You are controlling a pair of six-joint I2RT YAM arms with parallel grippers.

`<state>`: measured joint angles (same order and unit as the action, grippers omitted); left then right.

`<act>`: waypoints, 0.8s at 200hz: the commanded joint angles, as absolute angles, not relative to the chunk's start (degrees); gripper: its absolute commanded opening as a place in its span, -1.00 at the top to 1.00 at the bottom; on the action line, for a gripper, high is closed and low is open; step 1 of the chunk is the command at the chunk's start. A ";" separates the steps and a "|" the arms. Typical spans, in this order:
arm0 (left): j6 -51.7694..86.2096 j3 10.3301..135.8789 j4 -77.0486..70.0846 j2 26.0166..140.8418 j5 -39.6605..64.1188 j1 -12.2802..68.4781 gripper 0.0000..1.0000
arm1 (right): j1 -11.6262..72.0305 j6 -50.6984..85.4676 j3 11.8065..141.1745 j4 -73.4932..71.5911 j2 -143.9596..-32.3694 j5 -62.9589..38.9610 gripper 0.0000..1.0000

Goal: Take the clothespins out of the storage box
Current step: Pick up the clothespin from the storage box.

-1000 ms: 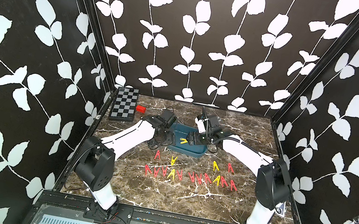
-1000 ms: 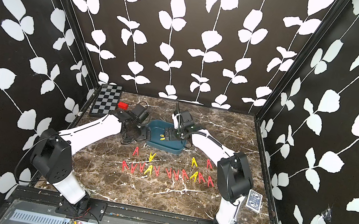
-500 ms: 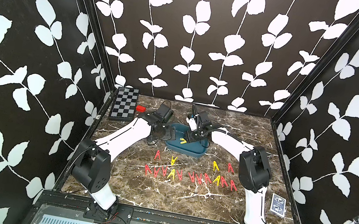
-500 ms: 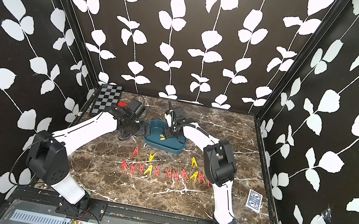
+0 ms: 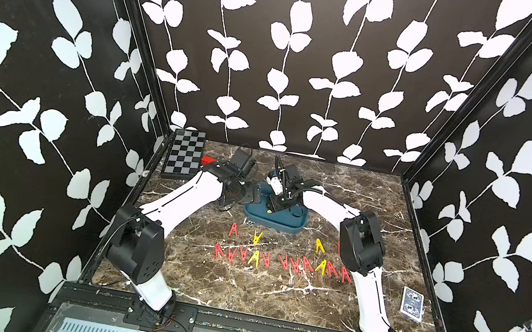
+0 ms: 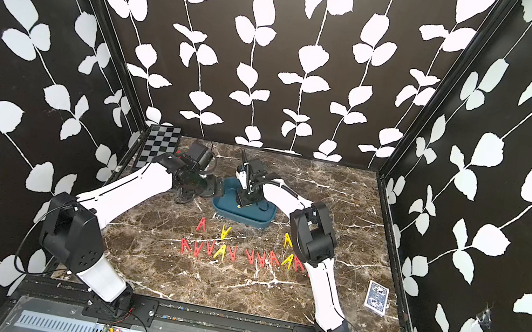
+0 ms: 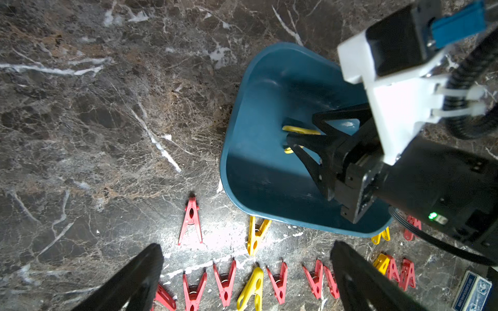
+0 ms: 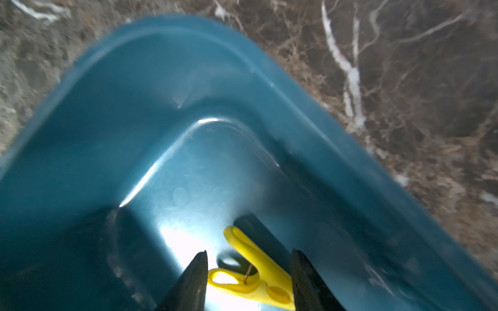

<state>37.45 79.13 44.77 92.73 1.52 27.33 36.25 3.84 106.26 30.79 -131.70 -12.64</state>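
Observation:
The teal storage box (image 5: pixel 269 224) (image 6: pixel 240 218) stands mid-table, toward the back. One yellow clothespin (image 8: pixel 258 266) (image 7: pixel 299 130) lies on its floor. My right gripper (image 8: pixel 249 253) (image 5: pixel 276 205) reaches down into the box, and its two fingers stand open around the clothespin. My left gripper (image 7: pixel 246 246) (image 5: pixel 252 194) hangs open beside the box's left rim (image 7: pixel 229 150), holding nothing. Several red and yellow clothespins (image 5: pixel 281 262) (image 6: pixel 241 254) (image 7: pixel 225 282) lie in a row on the marble in front of the box. A few more (image 5: pixel 258 237) lie between the row and the box.
A black-and-grey checkerboard (image 5: pixel 184 154) lies in the back left corner with a small red block (image 5: pixel 208 160) beside it. A blue deck of cards (image 5: pixel 412 303) (image 7: pixel 471 293) sits near the right wall. Leaf-patterned walls enclose the table on three sides.
My right gripper has sunk into the box, and its jaws stand open around the yellow clothespin. The right arm's elbow has swung inward. The left gripper has stayed open beside the box.

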 commanded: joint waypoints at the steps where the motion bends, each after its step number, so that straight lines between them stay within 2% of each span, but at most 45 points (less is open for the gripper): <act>1: 36.85 80.33 45.17 92.94 2.21 26.81 -0.98 | 36.56 1.59 109.01 33.59 -133.51 -12.25 0.02; 24: 37.04 80.35 45.09 93.07 2.35 26.57 -0.98 | 36.61 1.82 110.75 34.13 -135.06 -11.82 0.03; 80: 36.84 80.43 44.83 93.16 2.86 26.27 -0.97 | 36.65 2.99 113.25 34.97 -137.50 -9.49 0.31; 124: 37.10 80.24 44.41 93.34 3.22 26.10 -0.98 | 36.62 3.56 112.44 34.20 -136.82 -9.05 0.70; 140: 37.17 80.18 44.31 93.34 3.27 26.10 -0.98 | 36.65 3.86 111.44 33.79 -136.00 -8.53 0.73; 160: 37.18 80.18 43.85 93.49 3.77 26.12 -0.98 | 36.61 4.28 110.25 32.94 -134.80 -8.06 0.87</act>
<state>37.47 79.13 44.49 93.34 2.85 26.46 36.34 3.95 111.79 33.28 -136.18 -9.37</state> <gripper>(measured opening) 0.988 0.083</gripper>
